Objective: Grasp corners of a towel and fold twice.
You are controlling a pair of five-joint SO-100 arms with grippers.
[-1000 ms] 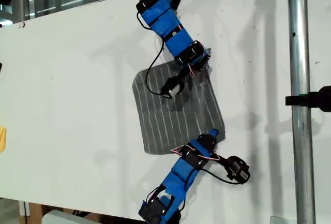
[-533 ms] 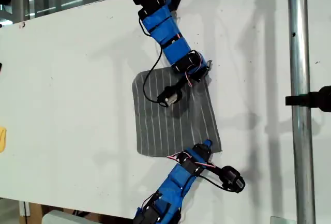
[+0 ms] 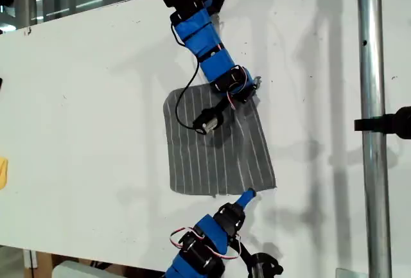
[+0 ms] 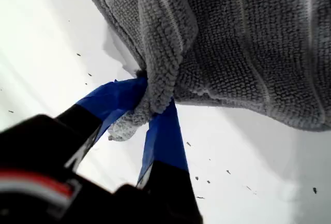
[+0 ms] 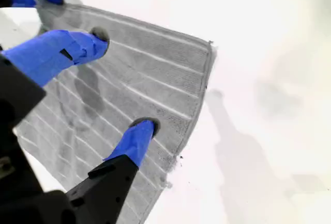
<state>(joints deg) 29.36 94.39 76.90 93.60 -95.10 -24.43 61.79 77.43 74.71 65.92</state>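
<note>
First pincer [image 4: 150,113] clamped on towel [image 4: 232,38] corner; second pincer [image 5: 126,84] spread wide above it.

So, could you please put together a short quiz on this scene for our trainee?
1. True or false: my first pincer is shut on a corner of the towel.
2. My second pincer is: A) open, holding nothing; B) shut on the towel; C) out of view.
3. Fill in: the grey towel's thin stripes are ____.
Key: 1 true; 2 A; 3 white.
</note>
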